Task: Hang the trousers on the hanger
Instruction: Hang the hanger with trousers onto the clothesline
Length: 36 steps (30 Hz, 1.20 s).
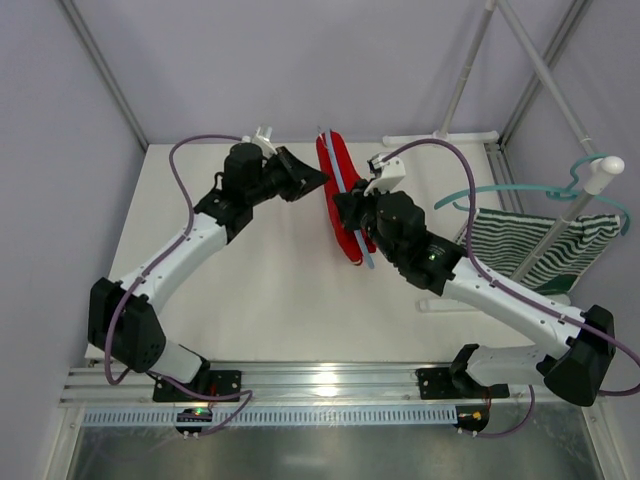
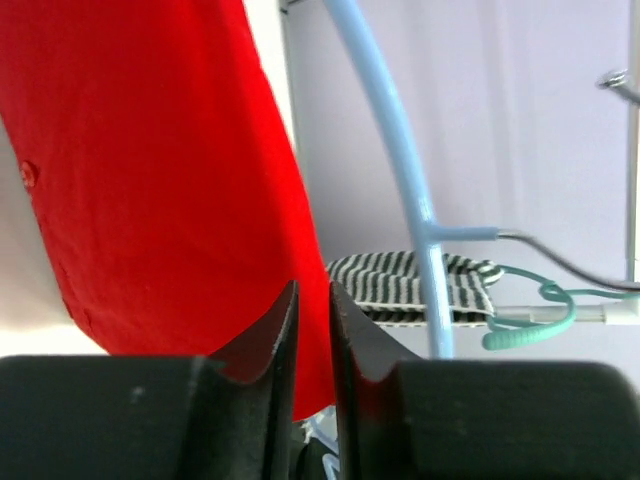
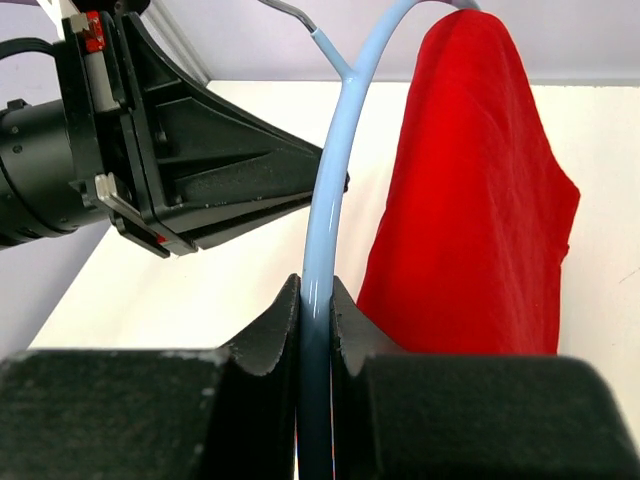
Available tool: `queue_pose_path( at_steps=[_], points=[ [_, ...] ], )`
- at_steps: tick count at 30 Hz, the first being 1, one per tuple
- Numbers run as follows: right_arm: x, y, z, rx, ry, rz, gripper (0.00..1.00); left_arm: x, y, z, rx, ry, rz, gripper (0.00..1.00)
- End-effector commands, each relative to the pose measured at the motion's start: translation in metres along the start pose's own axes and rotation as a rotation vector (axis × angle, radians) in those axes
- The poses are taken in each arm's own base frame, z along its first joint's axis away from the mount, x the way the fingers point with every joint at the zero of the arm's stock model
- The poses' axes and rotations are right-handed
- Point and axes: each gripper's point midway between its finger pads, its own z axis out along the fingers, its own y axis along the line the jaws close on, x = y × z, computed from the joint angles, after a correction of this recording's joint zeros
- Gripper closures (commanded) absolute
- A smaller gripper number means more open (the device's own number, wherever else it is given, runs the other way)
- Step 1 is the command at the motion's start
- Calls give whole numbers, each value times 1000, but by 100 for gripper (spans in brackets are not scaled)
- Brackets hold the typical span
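So the right fingers (image 3: pixel 270 340) are clamped tight on one sloping arm of the hanger (image 3: pixel 325 230), no doubt about that one: the pale blue plastic runs straight down between them and out the bottom of the right wrist view. The trousers (image 1: pixel 332 165) are draped over the hanger, held up in the air above the middle of the counter (image 1: pixel 270 290), towards its far edge. From the top camera you only get them edge-on as a narrow red strip, and part of the middle disappears behind the right gripper. I can't make out the waistband trim or the hanger's lower bar anywhere. The left fingers (image 2: pixel 270 345) sit right up against the red cloth with just a slit between them. Some red shows low in that slit, but honestly I can't tell if they're pinching any cloth or it's just hanging behind them. The left wrist view also cuts off the top of the trousers. Over the right edge of the counter there's a striped garment (image 1: pixel 520 245) on a teal hanger (image 1: pixel 500 188).
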Motion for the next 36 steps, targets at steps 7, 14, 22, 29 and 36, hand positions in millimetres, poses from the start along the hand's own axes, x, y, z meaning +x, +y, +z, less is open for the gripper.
queue_pose_path(
  at_steps=[7, 14, 22, 29, 36],
  points=[
    [-164, 40, -42, -126, -430, 200, 96, -7, 34, -37, -194, -1, 174, 55],
    [-204, 23, -52, -9, -536, 204, 96, -14, 34, -61, -237, -31, 270, 15],
    [-238, -9, -70, 174, -671, 264, 96, 3, 53, -80, -284, 35, 329, 0],
    [-253, -32, -76, 341, -748, 282, 96, 23, 83, -97, -349, 97, 373, 0],
    [-271, -32, -62, 398, -814, 293, 96, 31, 102, -113, -411, 122, 409, 0]
  ],
)
